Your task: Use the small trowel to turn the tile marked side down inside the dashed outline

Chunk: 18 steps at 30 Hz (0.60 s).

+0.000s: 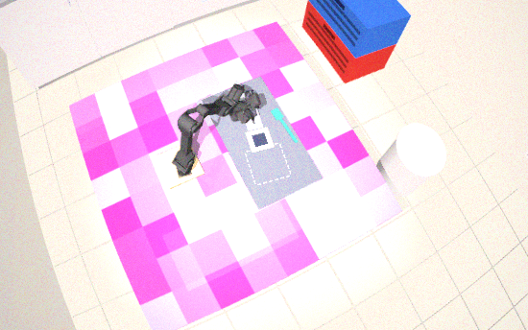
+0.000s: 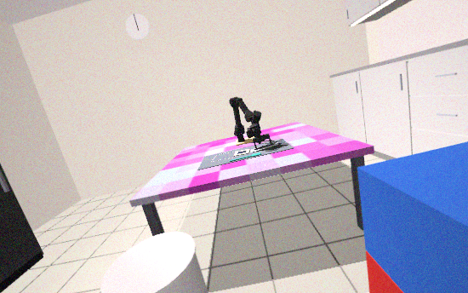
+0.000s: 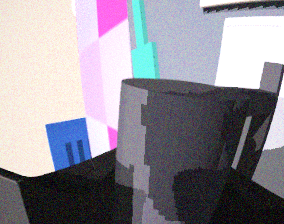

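The white tile (image 1: 252, 144) (image 2: 242, 152) lies with its dark blue square facing up, at the back edge of the dashed outline (image 1: 255, 184). My gripper (image 1: 247, 113) (image 2: 263, 145) is low over the back part of the grey mat (image 1: 271, 196) (image 2: 207, 165), shut on the trowel. The trowel's white blade (image 1: 254, 122) (image 3: 250, 55) points toward the tile, close behind it. Its dark handle (image 3: 185, 130) fills the middle of the wrist view. The fingertips are mostly hidden, and I cannot tell whether the blade touches the tile.
A teal tool (image 1: 285, 126) (image 2: 252, 155) (image 3: 144, 60) with a wide flat end lies along the mat's right side, beside the tile. The pink and white table (image 1: 202, 211) (image 2: 204, 180) surrounds the mat. The blue and red boxes and a white round stool stand off the table.
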Motion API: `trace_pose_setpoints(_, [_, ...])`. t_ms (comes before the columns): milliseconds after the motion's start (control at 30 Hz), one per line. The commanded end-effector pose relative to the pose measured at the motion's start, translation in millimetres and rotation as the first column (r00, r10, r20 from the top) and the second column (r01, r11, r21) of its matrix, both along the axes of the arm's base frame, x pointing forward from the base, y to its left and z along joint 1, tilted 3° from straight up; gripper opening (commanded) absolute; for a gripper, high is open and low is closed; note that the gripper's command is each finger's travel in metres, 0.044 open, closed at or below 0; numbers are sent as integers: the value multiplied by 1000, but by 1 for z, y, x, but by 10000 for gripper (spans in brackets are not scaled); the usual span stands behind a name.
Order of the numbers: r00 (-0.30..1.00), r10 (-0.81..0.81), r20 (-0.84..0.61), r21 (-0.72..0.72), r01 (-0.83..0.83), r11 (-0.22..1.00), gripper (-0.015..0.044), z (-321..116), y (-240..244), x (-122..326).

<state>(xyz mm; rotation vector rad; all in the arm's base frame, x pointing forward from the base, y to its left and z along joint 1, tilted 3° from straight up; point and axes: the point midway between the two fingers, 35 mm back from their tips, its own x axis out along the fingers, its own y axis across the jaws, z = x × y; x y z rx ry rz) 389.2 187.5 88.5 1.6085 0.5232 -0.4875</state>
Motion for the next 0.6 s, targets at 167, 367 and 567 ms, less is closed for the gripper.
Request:
trace_pose_setpoints(167, [1000,-4,2,1,4,1000,0,1,-16,2])
trace_pose_setpoints(367, [1000,-4,2,0,4,1000,0,1,-26,2])
trace_pose_setpoints(567, [1000,-4,3,-1,4,1000,0,1,-36,2])
